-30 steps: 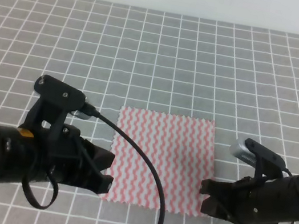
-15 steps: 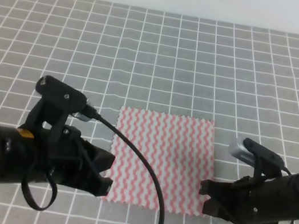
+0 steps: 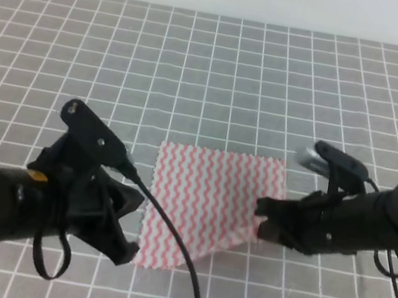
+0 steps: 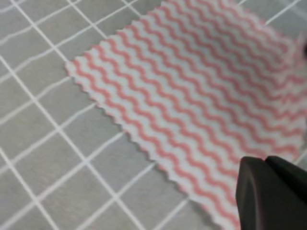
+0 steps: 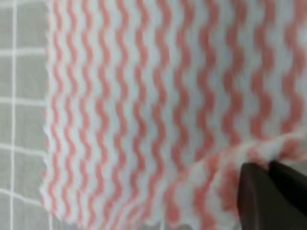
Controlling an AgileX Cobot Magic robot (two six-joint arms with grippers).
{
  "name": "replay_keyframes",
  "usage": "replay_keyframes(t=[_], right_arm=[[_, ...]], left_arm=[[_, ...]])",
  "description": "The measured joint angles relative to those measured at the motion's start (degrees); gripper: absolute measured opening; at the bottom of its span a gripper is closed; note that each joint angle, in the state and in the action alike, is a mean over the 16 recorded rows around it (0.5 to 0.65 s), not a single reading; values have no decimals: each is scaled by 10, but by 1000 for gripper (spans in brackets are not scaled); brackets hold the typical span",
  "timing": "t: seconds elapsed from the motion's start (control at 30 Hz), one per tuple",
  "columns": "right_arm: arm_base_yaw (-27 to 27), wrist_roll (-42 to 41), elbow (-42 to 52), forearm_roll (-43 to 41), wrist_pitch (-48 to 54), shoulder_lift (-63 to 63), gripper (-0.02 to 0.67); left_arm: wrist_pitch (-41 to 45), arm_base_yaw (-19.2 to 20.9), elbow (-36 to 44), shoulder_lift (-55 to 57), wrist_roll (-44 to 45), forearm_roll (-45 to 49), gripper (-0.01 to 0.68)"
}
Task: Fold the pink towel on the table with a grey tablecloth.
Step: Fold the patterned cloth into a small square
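The pink towel (image 3: 210, 197), white with pink wavy stripes, lies on the table with a grey tablecloth (image 3: 213, 67) near the front centre. My right gripper (image 3: 261, 226) is shut on the towel's near right corner, which is raised and pulled inward over the cloth. In the right wrist view the towel (image 5: 144, 96) folds up into the closed right gripper (image 5: 268, 165). My left gripper (image 3: 131, 249) sits at the near left corner. In the left wrist view the towel (image 4: 192, 96) runs in under the closed left gripper (image 4: 265, 165).
The grey gridded cloth (image 4: 48, 143) stretches on all sides of the towel, up to a pale wall at the back. A black cable (image 3: 180, 254) from the left arm hangs across the towel's near left part.
My right gripper has lifted the near right corner and carried it back and to the left, so the towel's near edge now slants. My left gripper has turned, its fingertips shifting slightly left.
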Motion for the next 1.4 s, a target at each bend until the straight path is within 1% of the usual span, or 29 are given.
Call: replay_keyframes(t=[0.2, 0.5, 0.6, 0.7, 1.03, 1.13, 1.23, 1.4], right_arm=[[0, -4, -29, -3, -17, 10, -14], [0, -12, -69, -6, -29, 42, -14], [0, -14, -80, -6, -28, 52, -14], [0, -14, -88, -6, -27, 59, -14], [-5, -17, -97, -6, -20, 65, -14], [-6, -17, -97, -6, -20, 66, -14], [-7, -17, -97, -6, -20, 66, -14], [-7, -18, -97, -5, -20, 65, -14]], left_arm=[[-20, 0, 3, 17, 85, -42, -4], [-21, -1, 2, 32, 241, -168, 1], [-16, -1, 2, 38, 293, -202, 32], [-10, -1, 2, 47, 337, -227, 81], [10, -1, 2, 95, 487, -292, 322], [11, -1, 2, 111, 538, -324, 368], [12, -1, 2, 126, 592, -363, 395], [11, -1, 2, 148, 678, -431, 402]])
